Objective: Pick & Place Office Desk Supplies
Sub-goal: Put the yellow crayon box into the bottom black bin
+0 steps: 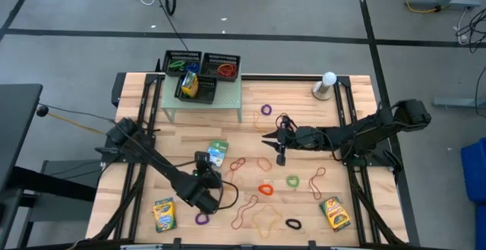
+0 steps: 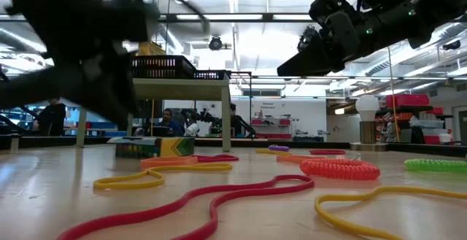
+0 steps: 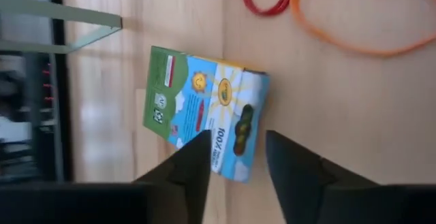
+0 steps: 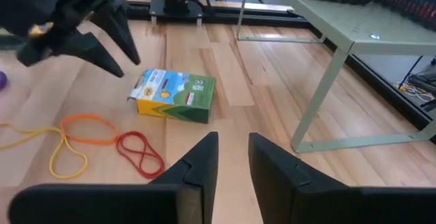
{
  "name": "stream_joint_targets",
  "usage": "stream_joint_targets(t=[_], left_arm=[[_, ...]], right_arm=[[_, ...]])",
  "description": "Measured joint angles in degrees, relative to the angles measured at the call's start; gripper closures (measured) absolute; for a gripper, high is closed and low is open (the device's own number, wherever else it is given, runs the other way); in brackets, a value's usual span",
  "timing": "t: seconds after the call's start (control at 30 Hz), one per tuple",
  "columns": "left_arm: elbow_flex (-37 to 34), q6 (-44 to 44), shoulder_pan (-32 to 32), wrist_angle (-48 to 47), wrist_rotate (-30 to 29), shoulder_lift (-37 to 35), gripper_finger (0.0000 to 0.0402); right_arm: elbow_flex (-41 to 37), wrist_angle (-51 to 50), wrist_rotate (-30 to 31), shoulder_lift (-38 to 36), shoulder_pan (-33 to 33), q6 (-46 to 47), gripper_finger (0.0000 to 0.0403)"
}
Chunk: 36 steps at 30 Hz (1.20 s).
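A yellow-and-green crayon box (image 3: pixel 204 115) lies flat on the wooden table (image 1: pixel 137 90), also seen in the right wrist view (image 4: pixel 174 96). My left gripper (image 3: pixel 235 149) hovers open just above and short of the box's near end, clear of it in the right wrist view (image 4: pixel 122 64). My right gripper (image 4: pixel 234 142) hangs open over the table's middle (image 1: pixel 275 147), nothing between its fingers. Two more crayon boxes (image 1: pixel 165 214) (image 1: pixel 334 212) lie near the front edge. Rubber bands (image 1: pixel 265 189) in several colours lie scattered flat.
At the far edge a pale green stand (image 1: pixel 203 102) carries black mesh trays (image 1: pixel 220 66) with a crayon box and bands in them. A white ball-topped grey stand (image 1: pixel 326 84) sits at the far right. People show in the room beyond the table.
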Motion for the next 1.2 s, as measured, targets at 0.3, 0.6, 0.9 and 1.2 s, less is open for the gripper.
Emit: stream_joint_targets(t=[0.3, 0.6, 0.9, 1.2], left_arm=[[0.0, 2.2, 0.1, -0.5, -3.8, 6.7, 0.0213], [0.0, -0.5, 1.8, -1.8, -5.7, 8.3, 0.0313], [0.5, 0.4, 3.1, -4.0, -5.7, 6.9, 0.0395], [2.3, -2.4, 3.8, -8.2, -5.4, -0.3, 0.0398]], right_arm=[[0.0, 0.6, 0.0, 0.0, 0.0, -0.2, 0.0307], [0.0, 0.7, 0.0, 0.0, 0.0, -0.2, 0.0307], [0.0, 0.7, 3.1, 0.0, 0.0, -0.8, 0.0299], [0.0, 3.4, 2.1, 2.2, 0.8, -4.2, 0.0217]])
